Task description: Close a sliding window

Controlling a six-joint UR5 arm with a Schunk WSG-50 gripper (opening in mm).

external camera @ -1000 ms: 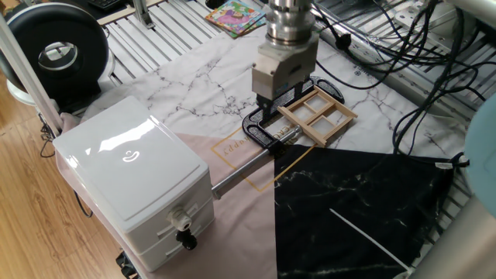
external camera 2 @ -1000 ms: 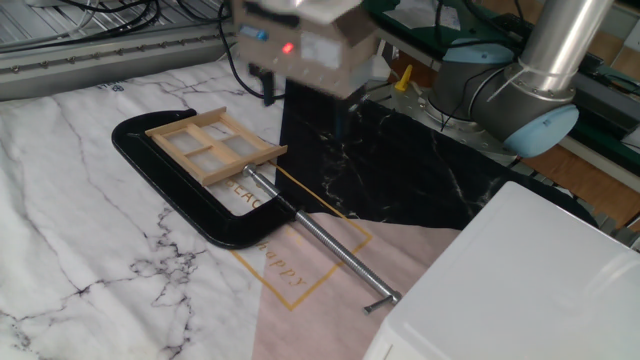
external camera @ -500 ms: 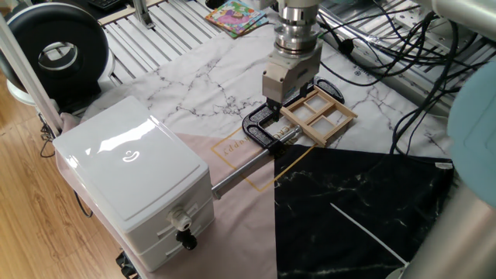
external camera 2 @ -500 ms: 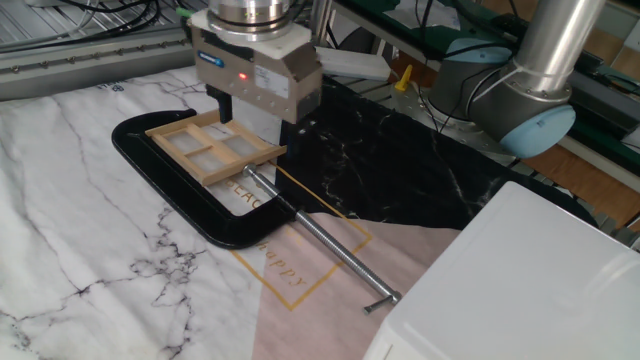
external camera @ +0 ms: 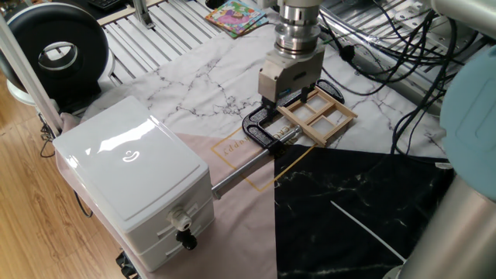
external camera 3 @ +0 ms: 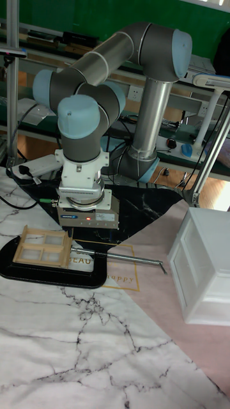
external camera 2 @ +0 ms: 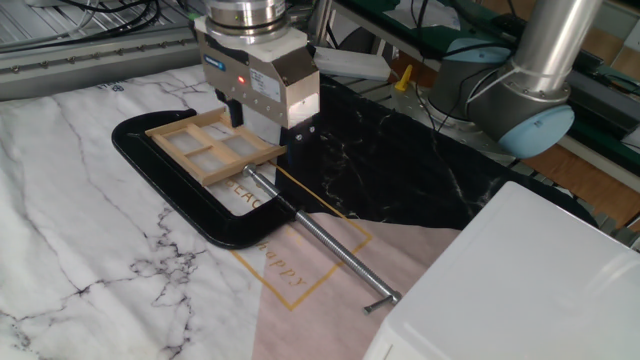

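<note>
The pincer (external camera: 273, 105) points straight down over the sliding window (external camera: 316, 114), its fingertips low beside the end of the tan sash that faces the open part of the black frame. In the other fixed view the pincer (external camera 2: 236, 113) hangs just behind the sash, and a red light glows on its grey body. Its fingers are dark and largely hidden by the body, so whether they touch the wood cannot be told.

The sliding window (external camera 2: 214, 146) lies flat on the counter (external camera 2: 70, 240). Its four-pane sash sits toward one end of the rounded black frame, leaving an uncovered stretch of frame at the other end, so the window is partly open. In the tall fixed view the sash (external camera 3: 42, 246) sits at the left end of the frame, with the pincer (external camera 3: 71, 239) just at its right edge.

A thin metal rod (external camera 2: 320, 241) runs from the frame's open end across a pink cloth with gold lettering (external camera 2: 290, 270). A black marbled sheet (external camera: 364, 209) lies beside it, and white marbled covering spreads over the rest of the counter. A white plastic box with drawers (external camera: 136, 182) stands well apart from the window.
</note>
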